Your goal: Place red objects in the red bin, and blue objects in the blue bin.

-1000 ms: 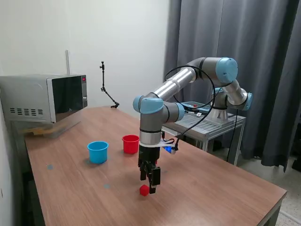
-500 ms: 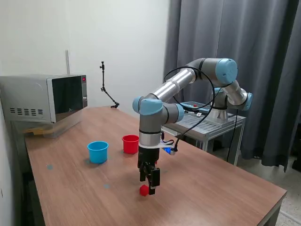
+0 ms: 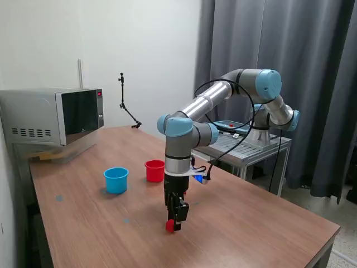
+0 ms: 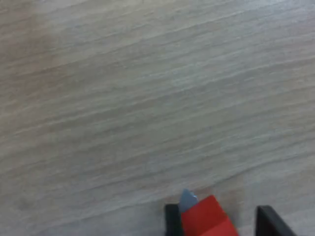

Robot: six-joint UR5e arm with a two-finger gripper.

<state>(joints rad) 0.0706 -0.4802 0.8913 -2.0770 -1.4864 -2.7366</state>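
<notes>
My gripper [image 3: 172, 225] sits low over the red cube [image 3: 169, 225], jaws apart around it. Next I should clamp, then carry it to the red cup [image 3: 154, 170].

Wood-grain table surface [image 4: 147, 98] across nearly the whole wrist view. Small red cube [image 4: 209, 219] at the frame edge, between two dark gripper fingers [image 4: 172, 219]. Gap visible between cube and one finger; small grey tip beside the cube.

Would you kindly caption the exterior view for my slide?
Gripper lowered around a red cube on the table, near the red cup and blue cup.
</notes>
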